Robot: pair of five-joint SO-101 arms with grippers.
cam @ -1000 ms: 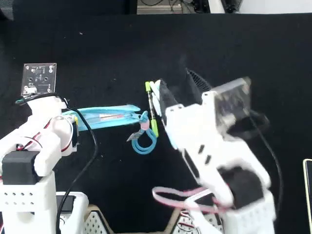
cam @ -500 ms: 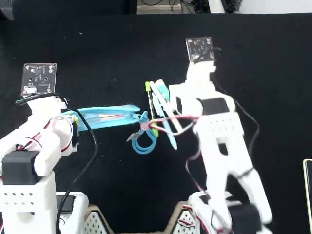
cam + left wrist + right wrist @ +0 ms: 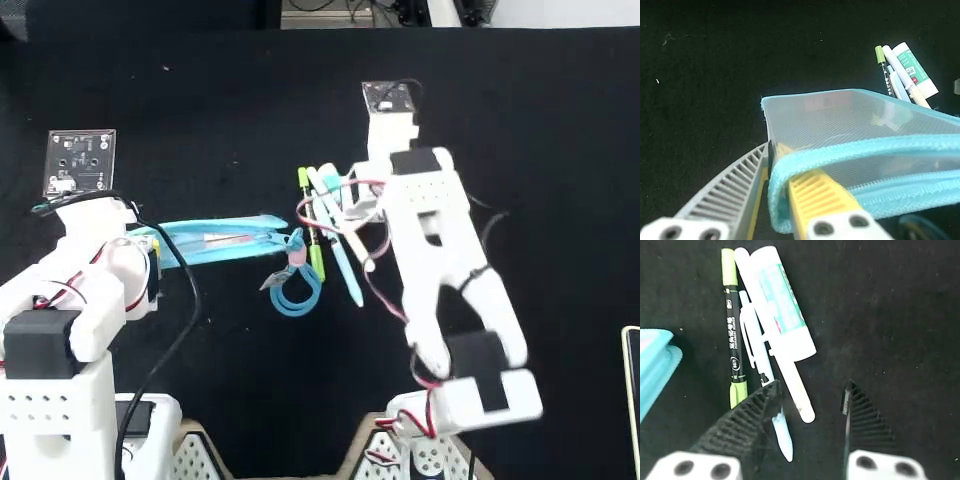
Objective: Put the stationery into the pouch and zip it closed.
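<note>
A teal mesh pouch [image 3: 225,240] lies stretched across the table, and my left gripper [image 3: 150,252] is shut on its end. In the left wrist view the yellow and grey fingers pinch the pouch [image 3: 855,130] at its zipper edge. Past the pouch's other end lies the stationery [image 3: 330,215]: a green pen [image 3: 730,325], a light blue pen [image 3: 756,355], a white pen and a glue stick, side by side. My right gripper [image 3: 810,387] hovers open just above them, its black fingers [image 3: 757,412] straddling the white pen's tip.
A blue loop strap [image 3: 296,292] with a pink tag hangs off the pouch's end beside the green pen. The black cloth is bare to the right of the stationery. A phone edge [image 3: 632,380] lies at the far right.
My right arm has come down and now stands over the stationery. The left arm and pouch have not moved.
</note>
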